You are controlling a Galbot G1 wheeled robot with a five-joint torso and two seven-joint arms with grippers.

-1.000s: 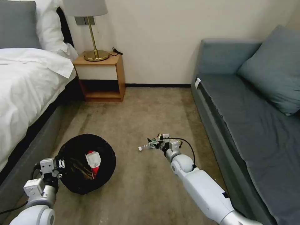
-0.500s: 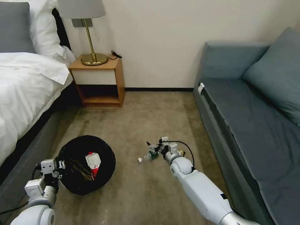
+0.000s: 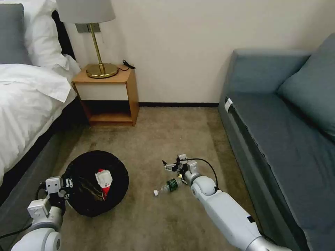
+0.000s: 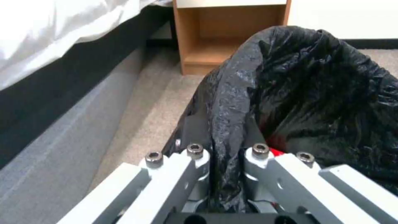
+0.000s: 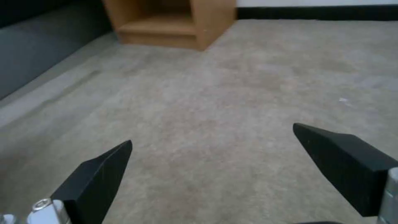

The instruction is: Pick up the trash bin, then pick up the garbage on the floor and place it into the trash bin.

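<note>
Dropped from the right claw (image 3: 168, 166), now spread wide and empty, the bottle (image 3: 168, 185) lies on the floor (image 3: 157, 139) at its 6 o'clock, cap toward 8; left claw (image 4: 227, 155) pinches the bin (image 3: 95, 183).

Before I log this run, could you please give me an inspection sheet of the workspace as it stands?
Surface: beige carpet floor, faint darker streaks.
Job's things: trash bin with black liner holds a red packet; green-labelled bottle lies on the floor.
Clutter: a yellow wrapper seen besides the bottle.
Grippers: left gripper clamps the bin's liner rim; right gripper open, just beyond the bottle.
Cables: black cable loops at the right wrist.
Surroundings: bed, nightstand with lamp, sofa.
</note>
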